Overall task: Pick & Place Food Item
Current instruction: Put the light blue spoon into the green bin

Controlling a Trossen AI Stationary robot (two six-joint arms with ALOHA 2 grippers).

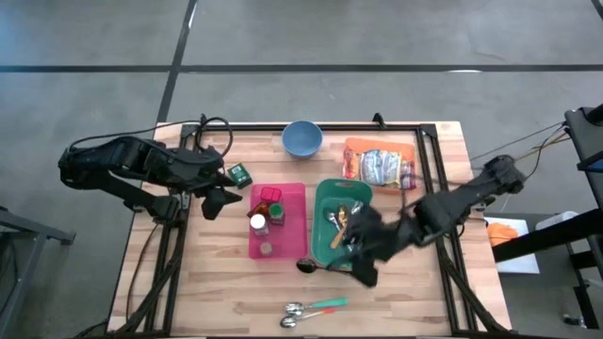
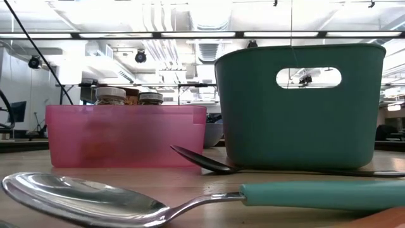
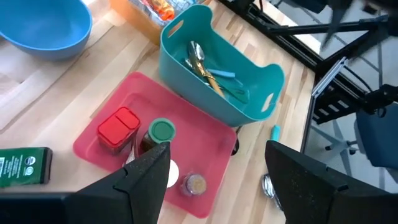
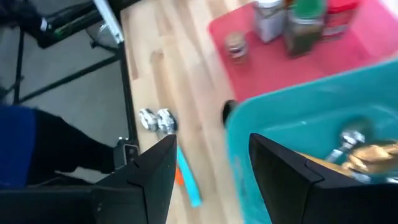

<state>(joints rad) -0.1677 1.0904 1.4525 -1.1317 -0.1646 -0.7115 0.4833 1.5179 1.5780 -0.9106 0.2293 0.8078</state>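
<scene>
A green food box (image 1: 239,174) lies flat on the wooden table, left of the pink tray (image 1: 287,202) that holds several spice jars. Food packets (image 1: 384,168) lie in an orange tray at the far right. My left gripper (image 1: 215,201) hangs open above the table just left of the pink tray, near the green box (image 3: 22,167), with nothing between its fingers. My right gripper (image 1: 364,262) is open and empty above the near right corner of the teal bin (image 1: 325,200), which holds cutlery (image 4: 364,149).
A blue bowl (image 1: 301,138) stands at the far edge. A black spoon (image 1: 306,266) lies before the teal bin, and two spoons with a teal and an orange handle (image 1: 316,309) lie near the front edge. Bare wood shows at the front left.
</scene>
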